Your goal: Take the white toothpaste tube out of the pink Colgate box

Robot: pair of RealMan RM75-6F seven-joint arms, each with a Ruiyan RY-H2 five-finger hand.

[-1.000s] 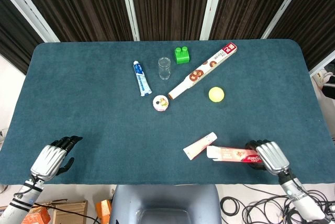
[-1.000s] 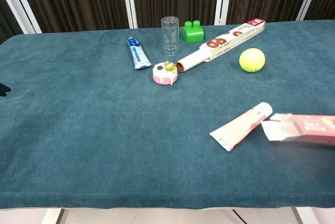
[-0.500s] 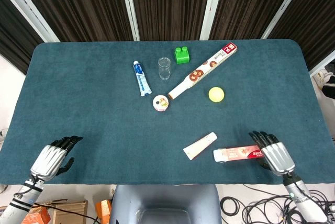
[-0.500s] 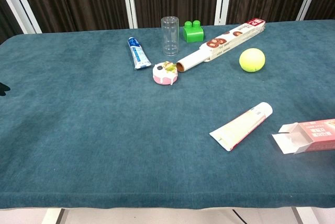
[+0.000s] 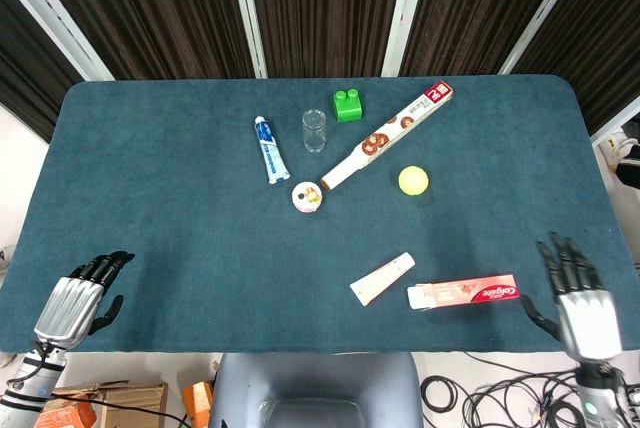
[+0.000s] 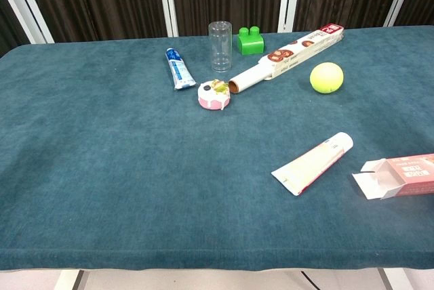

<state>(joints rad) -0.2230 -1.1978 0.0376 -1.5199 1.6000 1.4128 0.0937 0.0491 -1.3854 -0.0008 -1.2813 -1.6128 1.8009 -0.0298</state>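
The white toothpaste tube [image 5: 382, 279] [image 6: 313, 163] lies flat on the blue table, outside the box, cap end toward the far right. Just to its right the pink Colgate box [image 5: 462, 293] [image 6: 400, 176] lies on its side with its left end flap open. My right hand [image 5: 577, 303] is open with fingers spread, off to the right of the box at the table's front edge, touching nothing. At the front left corner my left hand [image 5: 72, 301] holds nothing, its fingers open. Neither hand shows in the chest view.
Further back lie a blue-and-white tube [image 5: 270, 149], a clear glass [image 5: 314, 130], a green block [image 5: 347, 105], a long foil-wrap box [image 5: 388, 135], a yellow ball [image 5: 413, 180] and a small pink round toy [image 5: 307, 196].
My right hand let go of the pink box and drew back to the right. The box shifted right and settled on the table. My left hand slid slightly left and nearer.
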